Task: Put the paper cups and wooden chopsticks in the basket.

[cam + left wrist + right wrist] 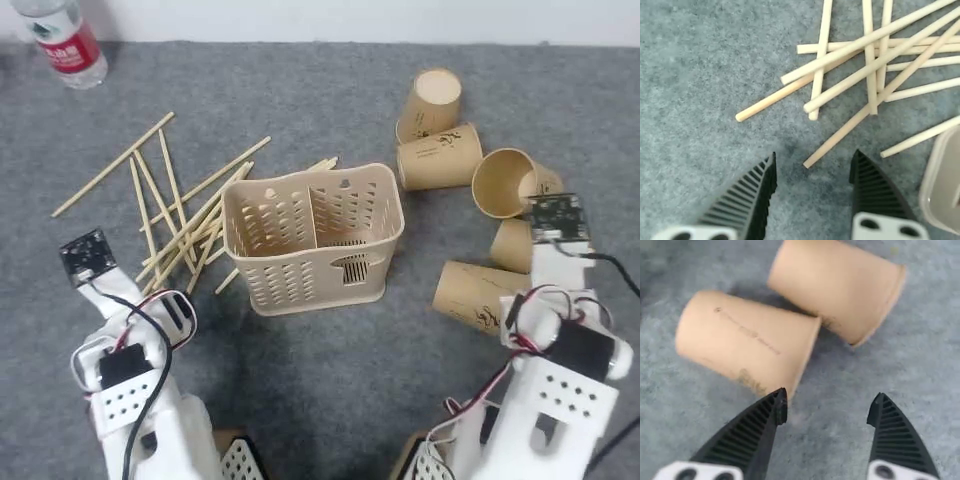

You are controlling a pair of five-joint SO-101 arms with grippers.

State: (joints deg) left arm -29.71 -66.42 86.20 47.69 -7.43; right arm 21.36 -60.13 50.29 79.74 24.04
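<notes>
- Wooden chopsticks [870, 65] lie in a crossed heap on the grey surface [700, 60], just ahead of the left jaws, which stand spread and empty.
- One chopstick [840, 134] ends between the jaw tips. Its long axis slants away ahead, and the basket [942, 185] sits just outside one jaw.
- The right jaws, also spread and empty, face two paper cups [840, 287] lying on their sides.
- The nearer cup [745, 340] lies off-centre, almost at one jaw tip, with its long axis across the opening. A sideways shift seems needed first.
</notes>
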